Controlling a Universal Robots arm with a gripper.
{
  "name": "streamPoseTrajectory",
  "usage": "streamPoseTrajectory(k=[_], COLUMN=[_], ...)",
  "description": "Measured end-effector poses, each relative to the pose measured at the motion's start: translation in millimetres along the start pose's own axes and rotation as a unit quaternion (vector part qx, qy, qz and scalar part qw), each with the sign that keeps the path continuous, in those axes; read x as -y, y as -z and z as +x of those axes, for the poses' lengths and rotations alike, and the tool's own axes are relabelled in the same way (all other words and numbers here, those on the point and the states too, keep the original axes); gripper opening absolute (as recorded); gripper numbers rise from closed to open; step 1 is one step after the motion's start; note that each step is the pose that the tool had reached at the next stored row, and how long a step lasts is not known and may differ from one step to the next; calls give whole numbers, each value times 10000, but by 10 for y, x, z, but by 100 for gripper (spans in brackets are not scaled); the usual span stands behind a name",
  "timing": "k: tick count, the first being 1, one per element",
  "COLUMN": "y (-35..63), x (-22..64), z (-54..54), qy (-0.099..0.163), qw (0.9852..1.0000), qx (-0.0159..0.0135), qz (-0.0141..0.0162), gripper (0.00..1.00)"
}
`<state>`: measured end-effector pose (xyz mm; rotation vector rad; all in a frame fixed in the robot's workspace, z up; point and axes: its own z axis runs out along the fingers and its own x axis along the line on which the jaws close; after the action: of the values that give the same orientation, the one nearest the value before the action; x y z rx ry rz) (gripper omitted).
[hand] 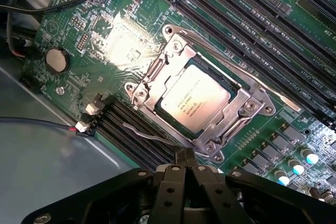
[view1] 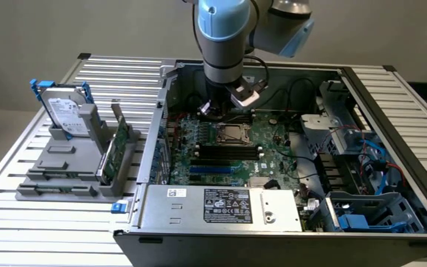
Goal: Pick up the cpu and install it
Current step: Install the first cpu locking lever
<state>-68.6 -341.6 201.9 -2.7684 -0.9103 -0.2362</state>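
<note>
The cpu (hand: 195, 98), a small square chip with a silvery top, lies flat in the motherboard socket (hand: 247, 100), under the metal retention frame. In the exterior view the cpu (view1: 233, 133) sits in the middle of the green motherboard (view1: 273, 158) inside the open computer case. My gripper (hand: 185, 157) hovers just beside the socket's edge with its fingers pressed together and nothing between them. From the exterior view, the gripper (view1: 223, 109) hangs a little above and behind the socket.
A hard drive (view1: 66, 114) with a blue bracket and a green upright card (view1: 117, 146) stand in a grey holder (view1: 58, 186) at the exterior view's left. Case walls, black memory slots (view1: 228, 150), the power supply (view1: 221, 204) and cables (view1: 369, 156) surround the socket.
</note>
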Motion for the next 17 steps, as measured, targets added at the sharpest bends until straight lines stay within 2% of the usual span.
streamPoseTrajectory(k=[8,17], y=[-25,-27], x=[5,-4], z=[28,43], qy=[-2,-2], qw=[10000,10000], qx=[-20,-14], qz=[25,18], gripper=[11,11])
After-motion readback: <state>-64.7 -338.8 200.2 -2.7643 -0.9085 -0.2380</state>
